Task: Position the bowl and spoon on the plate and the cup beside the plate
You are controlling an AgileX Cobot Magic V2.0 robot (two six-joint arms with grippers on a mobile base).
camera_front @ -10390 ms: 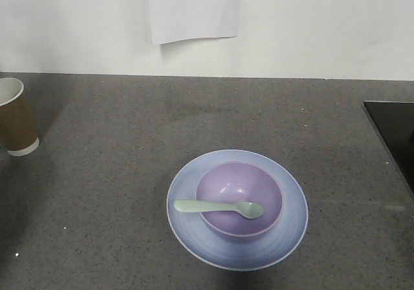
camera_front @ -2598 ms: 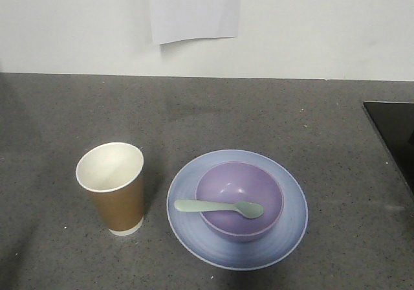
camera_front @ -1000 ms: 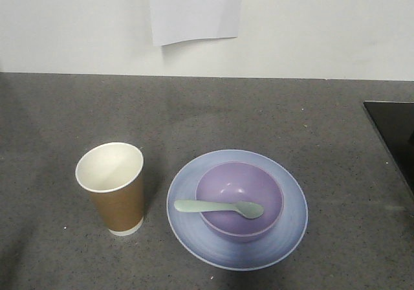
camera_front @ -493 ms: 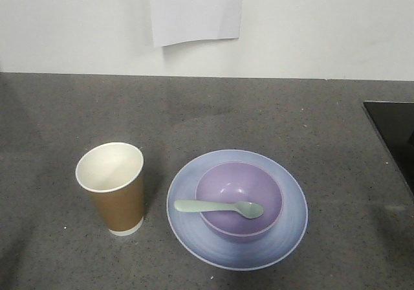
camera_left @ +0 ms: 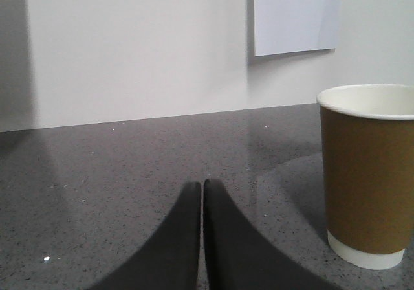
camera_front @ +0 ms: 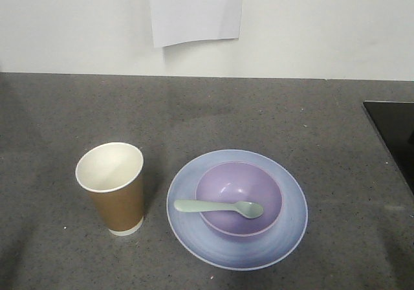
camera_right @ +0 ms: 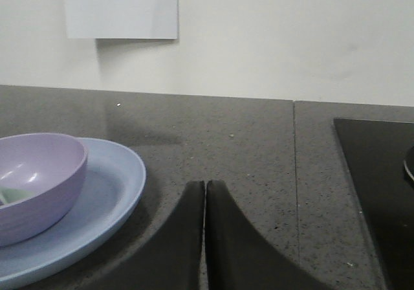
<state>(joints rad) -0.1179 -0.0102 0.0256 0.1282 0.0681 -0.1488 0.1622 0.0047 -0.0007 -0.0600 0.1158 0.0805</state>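
A: How do the jaws stand?
B: On the left gripper (camera_left: 202, 193) the two dark fingers are pressed together and hold nothing. The right gripper (camera_right: 205, 193) is the same, closed and empty.
A: What is near them?
B: The cup (camera_front: 112, 188) stands upright on the grey counter (camera_front: 291, 115), to the right of the left gripper, apart from it. The plate (camera_front: 291, 228) lies to the left of the right gripper.
A: Where is everything on the counter?
B: The plate is near the front edge, about the middle. The bowl (camera_front: 249, 186) sits on it, and the spoon (camera_front: 217, 207) lies across the bowl's left rim. The cup is just beside the plate, on its left. A white paper (camera_front: 194, 8) hangs on the wall behind the back edge.
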